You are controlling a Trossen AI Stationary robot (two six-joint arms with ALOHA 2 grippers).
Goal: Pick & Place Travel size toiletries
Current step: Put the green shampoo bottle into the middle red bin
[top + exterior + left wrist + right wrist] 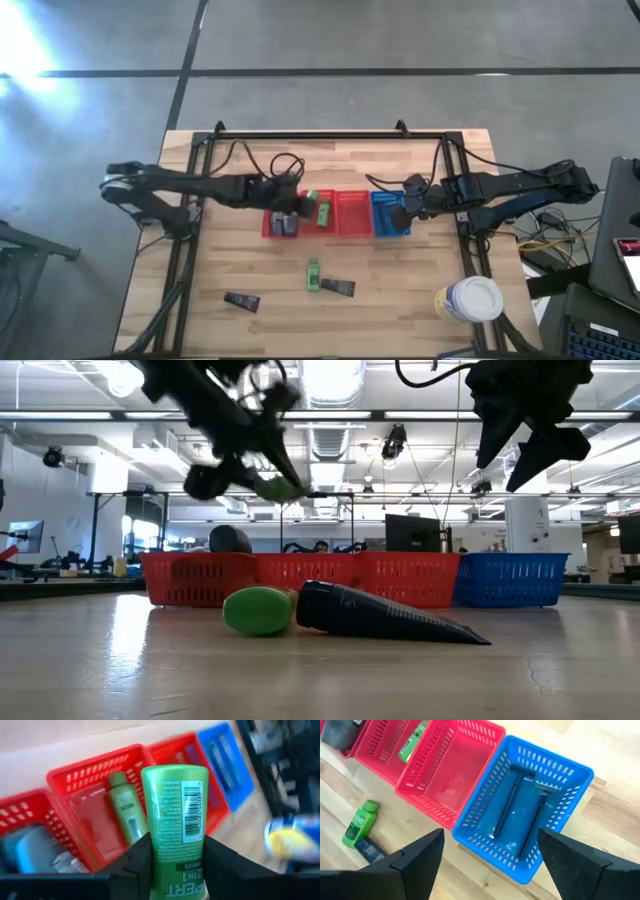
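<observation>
Left wrist view shows what the overhead camera cannot: the left gripper [172, 865] is clamped on a green tube [175, 820] with a barcode, held above the red baskets [95, 785]. A second green bottle [126, 807] lies in the middle red basket below it, and grey containers [35, 852] sit in the next red basket over, partly cut off at the frame edge.

From overhead there are three red baskets in a row with one blue basket [390, 215] touching their right end. The left gripper [290, 196] hangs over the red ones; the right gripper [408, 205] hangs over the blue one.

Right wrist view looks down into the blue basket [525, 810], where two thin dark razors [517, 810] lie side by side; the right gripper's fingers [420, 855] are spread wide with nothing between them.

On the bare table [200, 270] nearer the front lie three loose items: one green bottle [313, 275], a dark tube [338, 288] just beside it, and another dark tube [241, 301] well apart to the left. A yellow jar [468, 300] with a white lid stands at the table's front right corner.

Low view hides the basket contents behind mesh.
</observation>
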